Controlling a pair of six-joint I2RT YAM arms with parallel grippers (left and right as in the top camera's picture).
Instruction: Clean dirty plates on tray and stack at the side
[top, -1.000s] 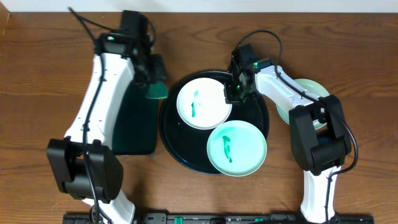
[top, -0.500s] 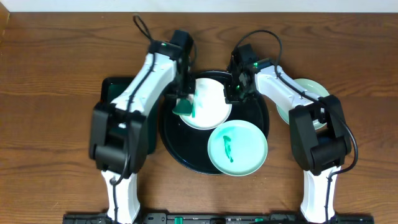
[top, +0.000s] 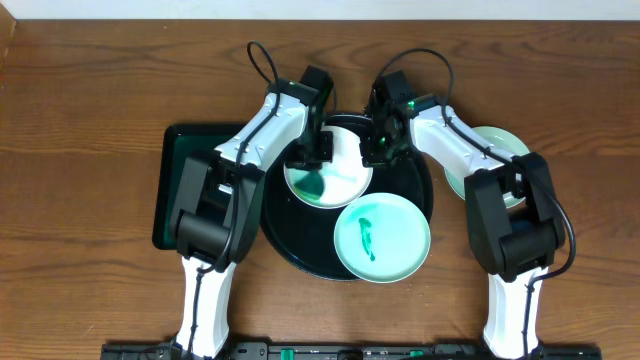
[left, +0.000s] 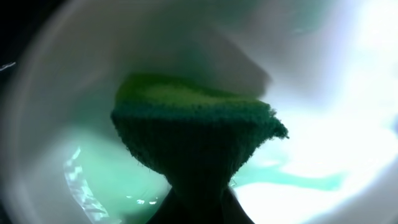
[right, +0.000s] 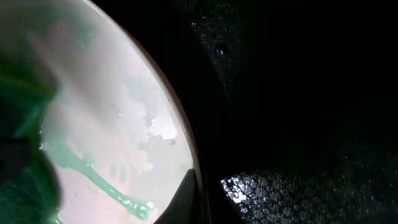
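- Overhead view: the left gripper (top: 312, 160) is closed tight on a sponge (top: 312, 183) and presses it down on the white plate (top: 345, 170) directly beneath it.
- The right gripper (top: 378, 150) sits at that plate's far edge, opposite the left gripper. The right wrist view shows one finger (right: 186, 190) on each side of the rim. It looks pinched on the rim to steady the plate.
- The white plate lies inside the black tray (top: 285, 245), between the two grippers.
- Progress: about mid-task. The white plate is being scrubbed and is not clean; wet green film (left: 292, 182) is spread beside the sponge.
- The mint plate (top: 395, 235) is on the tray just behind both grippers, toward the robot's base. Its smear (top: 365, 238) is intact, so it looks untouched.
- The second mint plate (top: 500, 145) is off the tray, out past the right gripper and partly under the right arm. No smear shows on the visible part, so it is probably done and starts the stack.
- Left to do, judging from this: finish and move the white plate, then wipe and stack the mint one.
- Materials: the plates are glossy, smooth, round and shallow. The sponge is soft with a fuzzy dark green scrub face and a yellow-green foam back. The tray is matte black and speckled with droplets. The table (top: 80, 120) is wood-grain.
- A dark green rectangular tray (top: 185, 190) lies outboard of the left gripper.
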